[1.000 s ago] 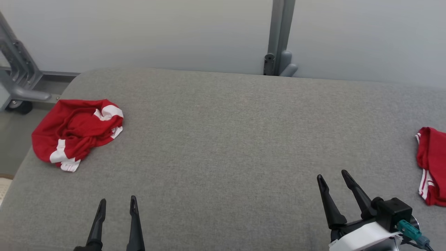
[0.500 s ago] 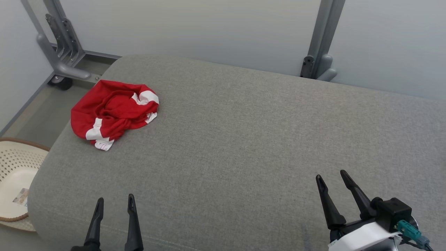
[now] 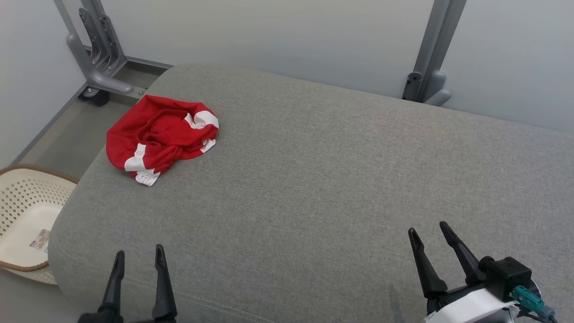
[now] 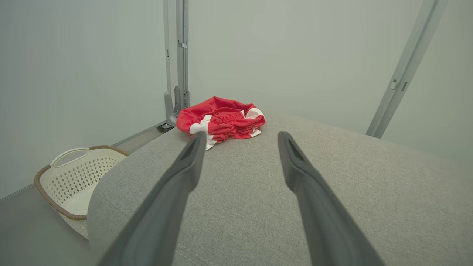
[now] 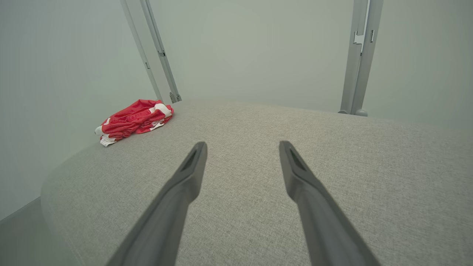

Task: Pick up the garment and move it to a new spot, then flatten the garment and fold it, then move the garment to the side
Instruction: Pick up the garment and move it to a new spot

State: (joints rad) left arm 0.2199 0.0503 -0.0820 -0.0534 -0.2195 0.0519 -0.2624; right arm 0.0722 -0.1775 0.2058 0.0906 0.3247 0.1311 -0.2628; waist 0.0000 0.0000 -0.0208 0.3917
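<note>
The red garment with white bands is lying crumpled in the upper left of the head view, on the far left corner of the grey cushioned surface, close to its rounded edge. It is resting well apart from both grippers.

The left gripper is showing at the lower left of the head view, hanging over the near edge of the cushion. Its jaws are standing wide apart and released, gripping nothing. In the left wrist view the left gripper is pointing towards the garment, which is sitting in the upper middle of the frame beyond the fingertips, with bare grey fabric lying in between.

The right gripper is sitting at the lower right of the head view, its fingers angling up and to the left. Its jaws are also spread wide and released, touching nothing. In the right wrist view the right gripper is hovering over the cushion, with the garment lying far off at the middle left.

A cream perforated basket is standing on the floor at the left edge, beside the cushion.
</note>
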